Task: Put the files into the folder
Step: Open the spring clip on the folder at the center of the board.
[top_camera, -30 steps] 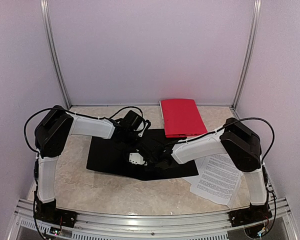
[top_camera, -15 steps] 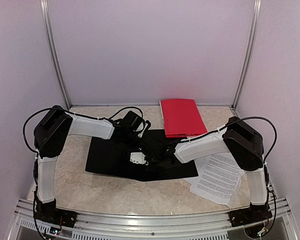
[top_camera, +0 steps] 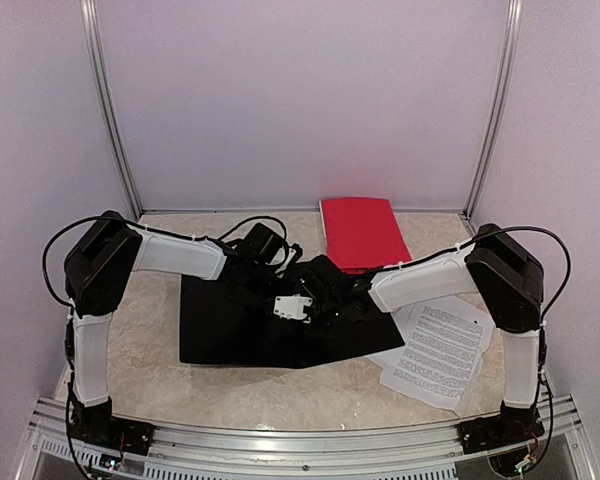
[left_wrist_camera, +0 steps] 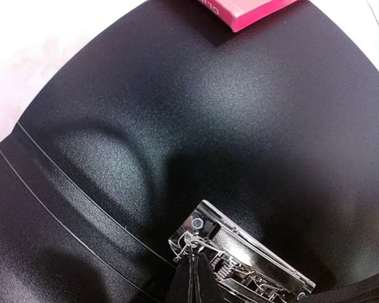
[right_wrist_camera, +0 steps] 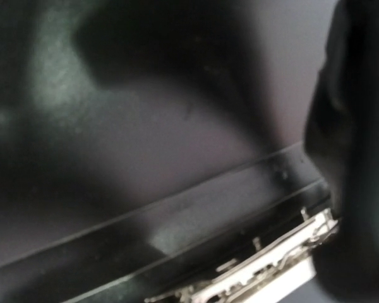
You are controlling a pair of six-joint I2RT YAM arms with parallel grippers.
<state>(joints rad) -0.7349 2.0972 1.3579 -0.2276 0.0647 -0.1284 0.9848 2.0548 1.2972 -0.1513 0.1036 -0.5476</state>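
The left pincer (left_wrist_camera: 192, 281) is closed to a point, its tip against the end of the metal clip (left_wrist_camera: 240, 259). Whether it grips the clip I cannot tell. Only the overhead view shows the whole black folder (top_camera: 230, 325) lying open on the table (top_camera: 230, 385). The right pincer (top_camera: 325, 295) is closed too and sits over the clip. Its own camera is blurred and shows nothing held. A red book (top_camera: 360, 235) lies behind. The paper sheets (top_camera: 435, 350) lie at the folder's right edge, outside it.
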